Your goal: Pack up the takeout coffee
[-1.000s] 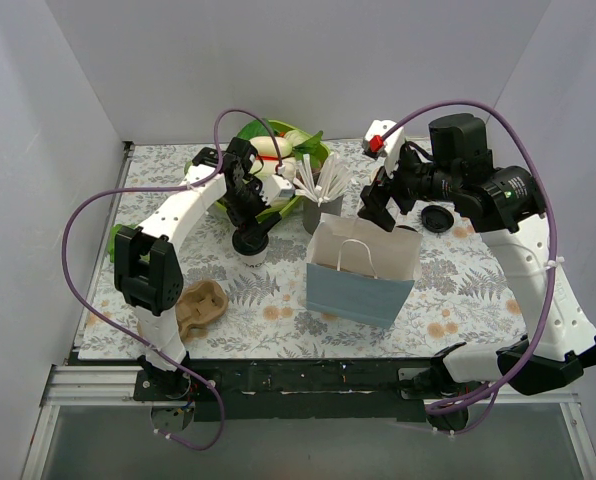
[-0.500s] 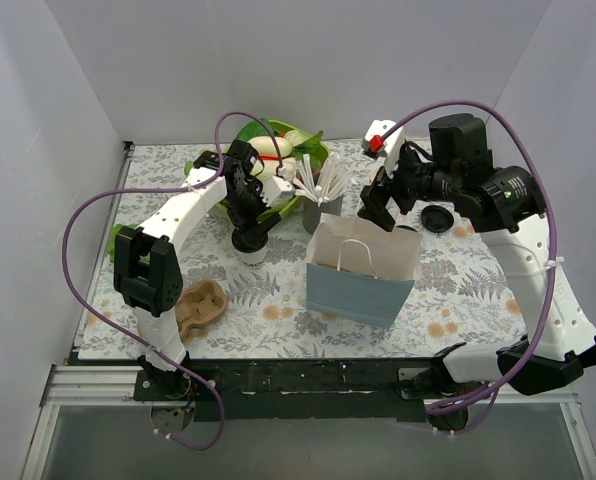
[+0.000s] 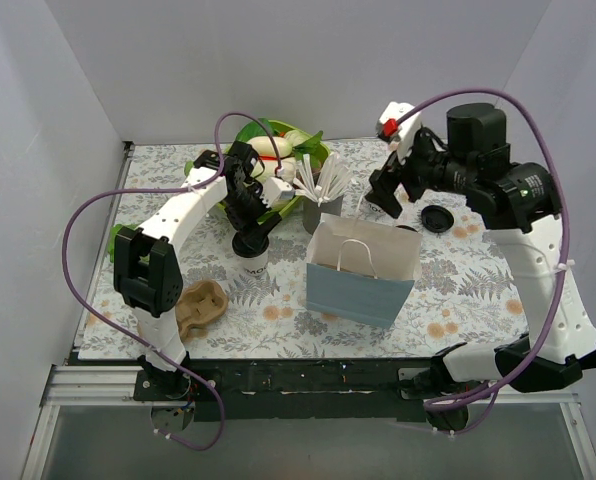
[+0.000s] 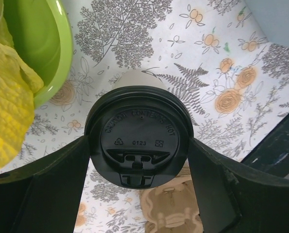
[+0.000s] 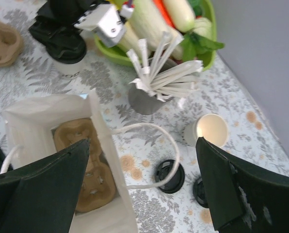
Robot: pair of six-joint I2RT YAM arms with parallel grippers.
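The cup stands upright on the table with its lid on, left of centre and just in front of a green bowl. Its long axis runs straight up and down. The left end effector hangs directly over it, pointing down along that axis. Its fingers stand one on each side of the lid, level with the rim. The fingers and the lid are both black and no gap shows between them: the fingers already pinch the lid.

The bag stands open to the cup's right, a little apart, with a brown carrier lying in its bottom. As we judge it, the coming move turns on this: lift the cup straight up, carry it right over the bag's mouth, then lower it into a well of the carrier. The left arm is plainly the nearer one. The right end effector hovers above the far side of the bag, spread wide and holding nothing.

The lid carries raised lettering in an arc that appears to read "CAUTION CONTENTS HOT". Below that are a recycling triangle and "0123". The dark print on the cup's side is too small for us to read.
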